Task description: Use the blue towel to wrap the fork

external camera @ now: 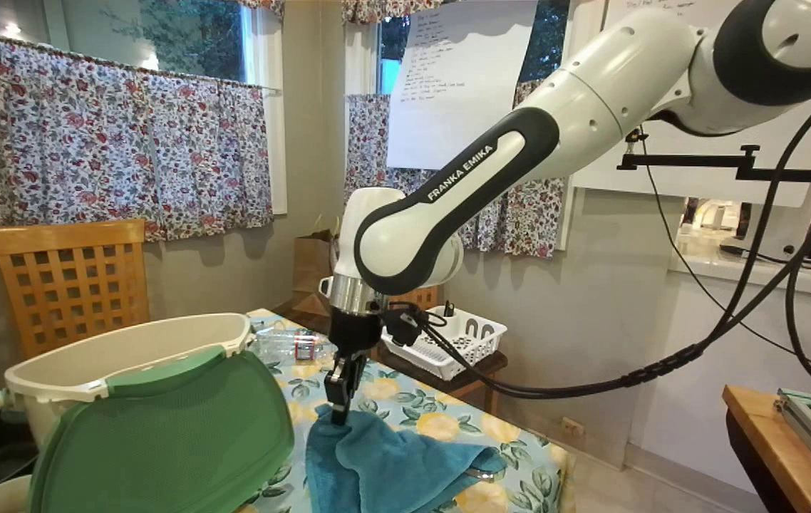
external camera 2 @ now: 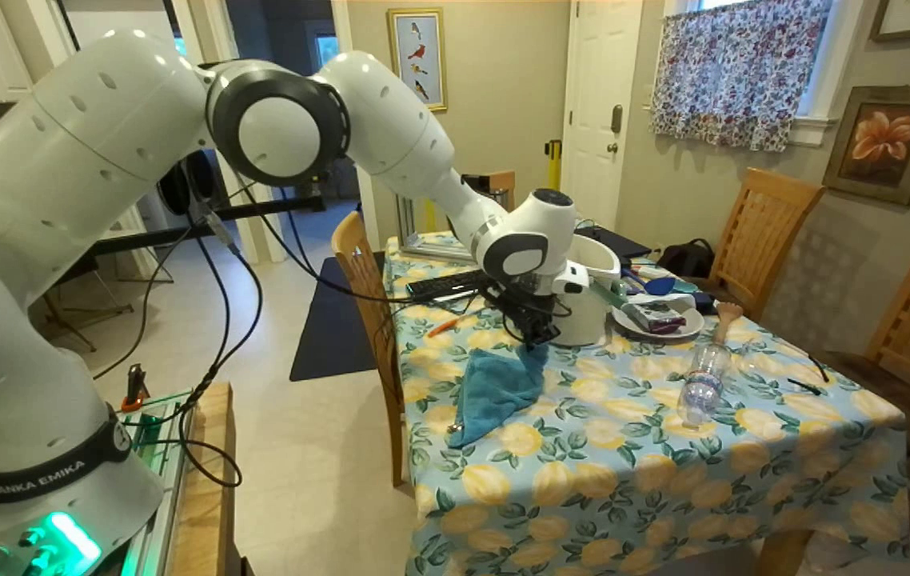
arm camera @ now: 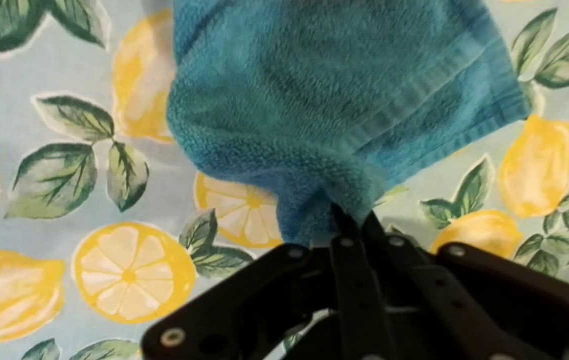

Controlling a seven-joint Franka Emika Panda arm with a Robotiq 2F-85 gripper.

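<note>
A fold of the blue towel (external camera: 405, 463) is pinched by the gripper (external camera: 339, 417), which is pointed downward with its fingers closed on the cloth at one end of the towel. In the wrist view the cloth is seen bunched at the fingertips. The rest of the towel is laid on the lemon-patterned tablecloth (external camera 2: 623, 424), folded over itself in a loose, roughly three-sided heap; in the wrist view a hemmed edge is laid slantwise across a lower layer. The fork (external camera: 484, 474) is mostly covered by the towel: in both exterior views only a short silver part is exposed at the towel's edge, at the end away from the gripper.

A cream tub (external camera: 142, 342) is placed on the table, and a green panel (external camera: 184, 427) is seen in front of it, its top edge at the tub's rim. A clear bottle (external camera 2: 703, 392) is laid on its side, well apart from the towel. Near the tub, a white plate (external camera 2: 695, 322) is loaded with several things that cannot all be made out.
</note>
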